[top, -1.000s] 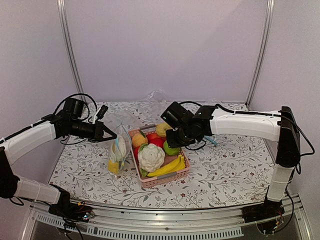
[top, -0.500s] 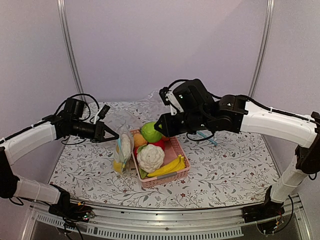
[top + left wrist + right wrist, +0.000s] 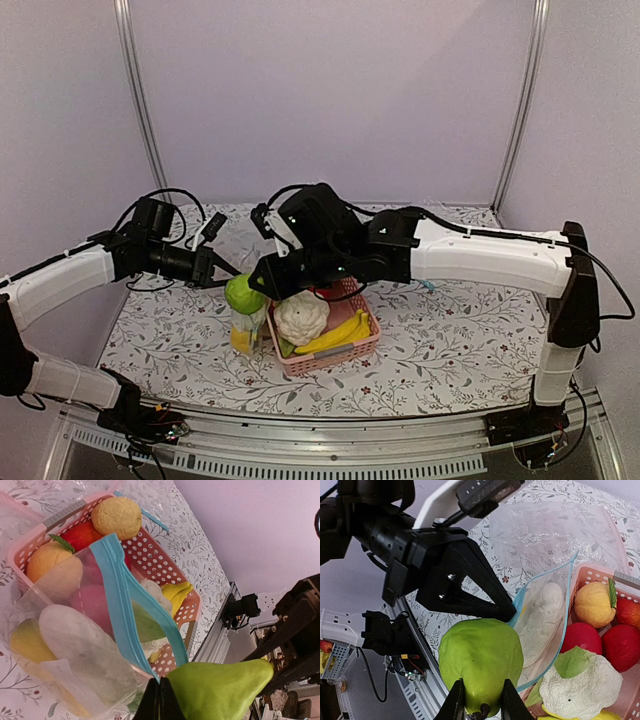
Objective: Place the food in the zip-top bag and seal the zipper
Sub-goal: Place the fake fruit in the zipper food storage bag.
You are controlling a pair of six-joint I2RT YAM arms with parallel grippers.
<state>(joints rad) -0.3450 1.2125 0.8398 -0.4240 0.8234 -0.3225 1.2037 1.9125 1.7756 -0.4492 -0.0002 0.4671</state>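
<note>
My right gripper (image 3: 262, 284) is shut on the round green fruit (image 3: 243, 294) and holds it just above the open mouth of the zip-top bag (image 3: 247, 325). In the right wrist view the fingers (image 3: 456, 700) clamp the fruit (image 3: 481, 662) at its stem end. My left gripper (image 3: 228, 273) is shut on the end of the light-blue zipper (image 3: 117, 605) and holds the mouth up and open; its shut tips (image 3: 159, 692) touch the fruit (image 3: 220, 687). Inside the bag (image 3: 20, 602) lie the white oblong piece (image 3: 82, 645) and the yellow lemon-like fruit (image 3: 25, 642).
The pink basket (image 3: 340, 352) stands right of the bag and touches it. It holds the cauliflower (image 3: 302, 316), the banana bunch (image 3: 345, 330) and red and orange fruits (image 3: 592, 640). A second clear bag (image 3: 315, 195) lies at the back of the table.
My right gripper lifted the green fruit out of the basket and carried it left, to above the bag's mouth. The left gripper kept hold of the zipper edge.
</note>
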